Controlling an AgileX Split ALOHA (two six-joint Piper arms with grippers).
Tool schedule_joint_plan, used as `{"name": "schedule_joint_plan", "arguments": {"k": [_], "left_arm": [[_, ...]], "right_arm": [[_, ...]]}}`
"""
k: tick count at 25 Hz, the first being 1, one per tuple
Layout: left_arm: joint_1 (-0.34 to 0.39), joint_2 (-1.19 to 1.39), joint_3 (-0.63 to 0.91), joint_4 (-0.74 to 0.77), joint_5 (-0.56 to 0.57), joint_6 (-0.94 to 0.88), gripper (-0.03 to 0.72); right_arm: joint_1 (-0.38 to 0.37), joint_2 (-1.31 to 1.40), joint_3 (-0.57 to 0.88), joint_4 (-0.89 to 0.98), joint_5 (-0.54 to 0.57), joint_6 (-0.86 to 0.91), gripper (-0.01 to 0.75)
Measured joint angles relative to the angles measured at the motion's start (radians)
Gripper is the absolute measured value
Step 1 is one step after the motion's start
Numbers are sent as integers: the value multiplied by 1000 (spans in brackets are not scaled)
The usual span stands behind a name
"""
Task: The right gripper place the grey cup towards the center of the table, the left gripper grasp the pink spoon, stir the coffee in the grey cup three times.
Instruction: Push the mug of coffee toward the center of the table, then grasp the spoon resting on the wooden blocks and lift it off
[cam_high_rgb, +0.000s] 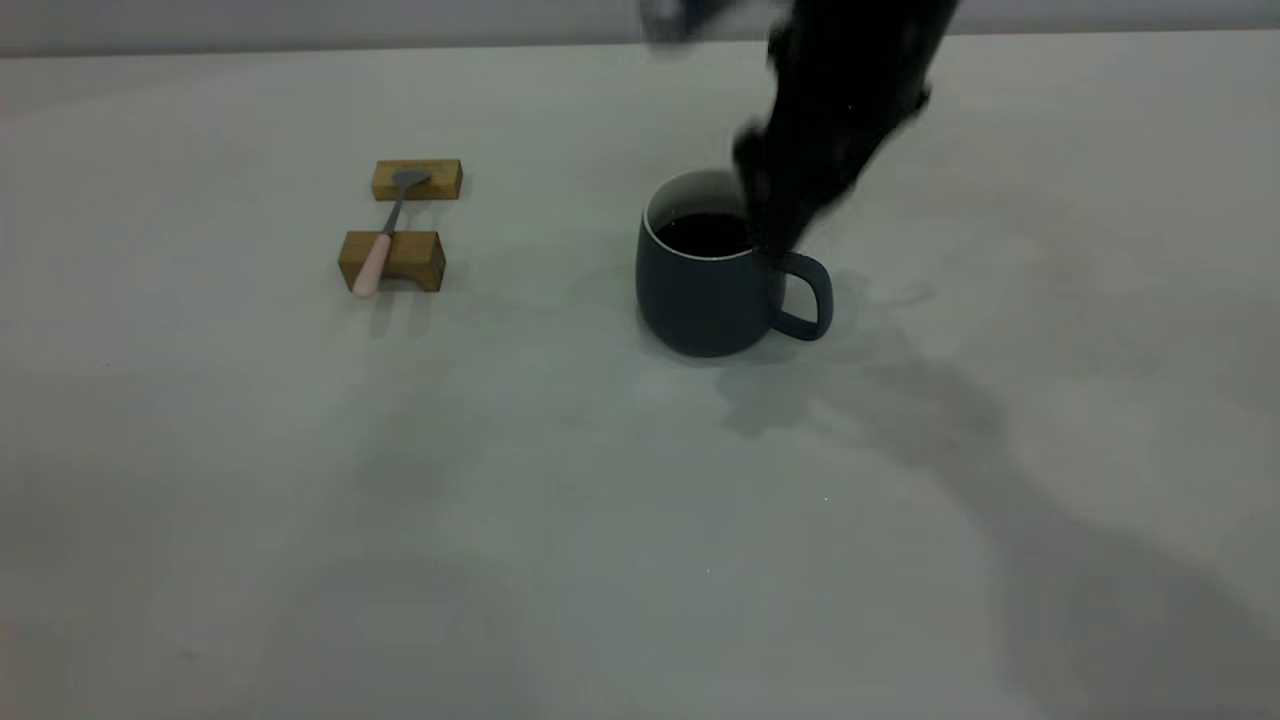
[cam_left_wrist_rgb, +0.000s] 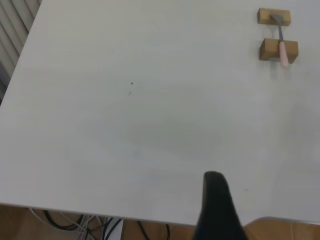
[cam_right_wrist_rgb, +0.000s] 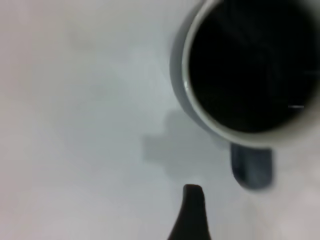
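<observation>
The grey cup (cam_high_rgb: 710, 290) stands upright right of the table's (cam_high_rgb: 560, 500) middle, its handle (cam_high_rgb: 810, 300) pointing right. Dark coffee (cam_high_rgb: 705, 235) fills it, seen from above in the right wrist view as coffee (cam_right_wrist_rgb: 250, 65) inside the cup's pale rim (cam_right_wrist_rgb: 197, 107). My right gripper (cam_high_rgb: 770, 235) hangs blurred over the rim beside the handle, open, holding nothing. One of its fingers (cam_right_wrist_rgb: 192, 212) shows short of the handle (cam_right_wrist_rgb: 252, 167). The pink spoon (cam_high_rgb: 385, 235) lies across two wooden blocks at the left, and is also the spoon (cam_left_wrist_rgb: 281, 45) far from my left gripper (cam_left_wrist_rgb: 216, 205).
Two tan wooden blocks (cam_high_rgb: 417, 180) (cam_high_rgb: 392, 262) carry the spoon. The left gripper sits by the table edge (cam_left_wrist_rgb: 150, 220), with cables below it. Shadows of the arm fall on the table in front of the cup.
</observation>
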Motion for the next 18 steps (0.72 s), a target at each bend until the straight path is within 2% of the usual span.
{"name": "schedule_joint_plan", "arguments": {"k": [4,11,14,18], "left_arm": [[0,0,0,0,0,0,583],[0,0,0,0,0,0,583],[0,0,0,0,0,0,583],[0,0,0,0,0,0,583]], "right_arm": [[0,-206,0,-35,151,125,729],[0,-511,0,-119,511,438,722],[0,-589,15,-151,558,542,718],[0,-701,97,-185,562,567,717]]}}
